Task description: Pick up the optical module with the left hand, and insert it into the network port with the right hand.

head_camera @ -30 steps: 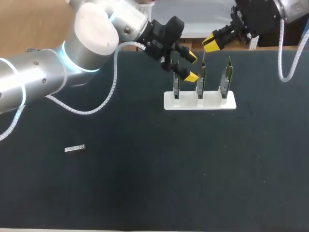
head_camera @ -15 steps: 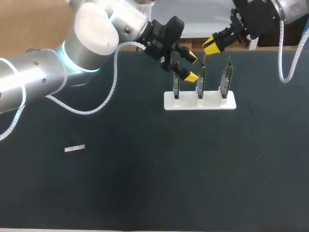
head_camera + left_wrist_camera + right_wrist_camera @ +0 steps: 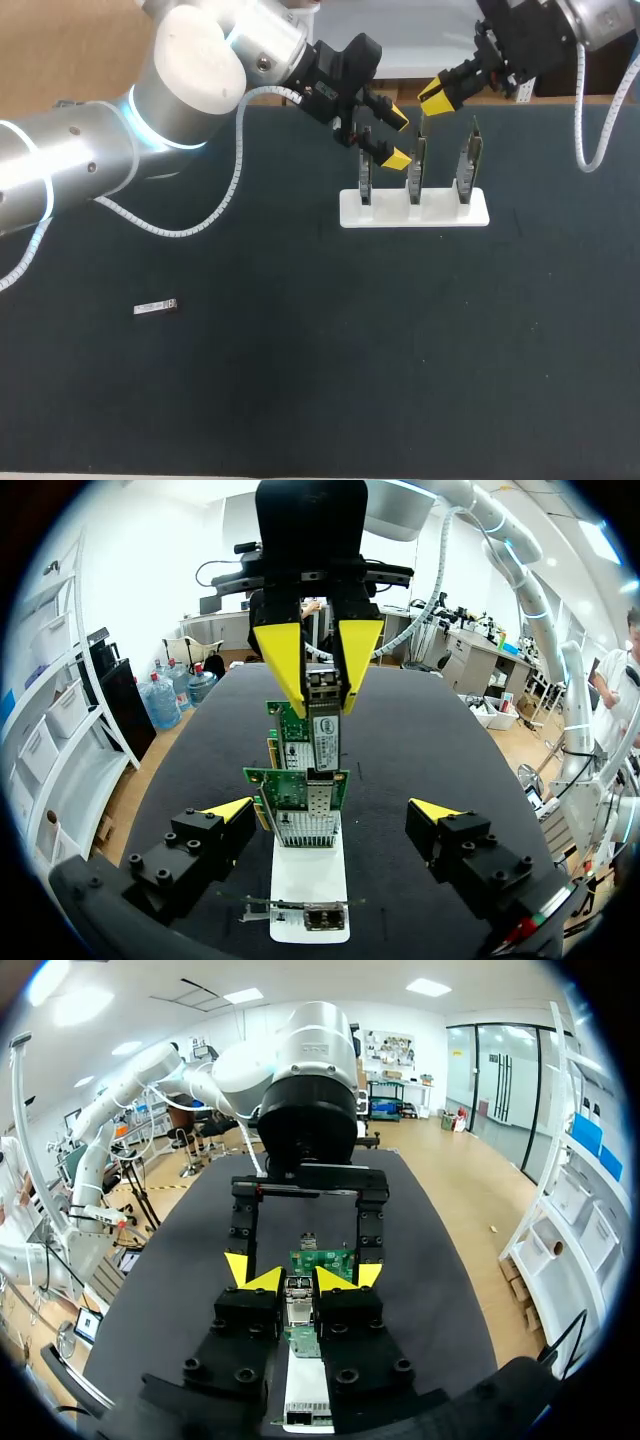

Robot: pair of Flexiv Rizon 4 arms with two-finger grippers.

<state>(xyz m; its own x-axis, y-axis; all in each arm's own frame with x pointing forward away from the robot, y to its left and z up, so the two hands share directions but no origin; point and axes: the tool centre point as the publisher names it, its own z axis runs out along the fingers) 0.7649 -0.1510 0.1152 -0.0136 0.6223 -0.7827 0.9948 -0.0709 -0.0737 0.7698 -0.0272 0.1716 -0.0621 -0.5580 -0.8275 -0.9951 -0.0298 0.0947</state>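
My right gripper (image 3: 437,95) hangs above the middle card (image 3: 415,165) of the white stand (image 3: 440,213) and is shut on a silver optical module (image 3: 323,735), held pointing down at that card. The module (image 3: 298,1305) shows between its yellow tips in the right wrist view. My left gripper (image 3: 397,139) is open over the left part of the stand, its fingers astride the nearest card (image 3: 296,798) and holding nothing. A second optical module (image 3: 155,307) lies flat on the dark table at the left.
The stand holds three upright green network cards in a row, the left one (image 3: 366,178) and the right one (image 3: 469,155) flanking the middle. My left arm's white cable (image 3: 236,180) loops over the table behind it.
My right gripper has shifted very slightly above the stand, still shut on the module. The left arm and the module on the table have not moved.
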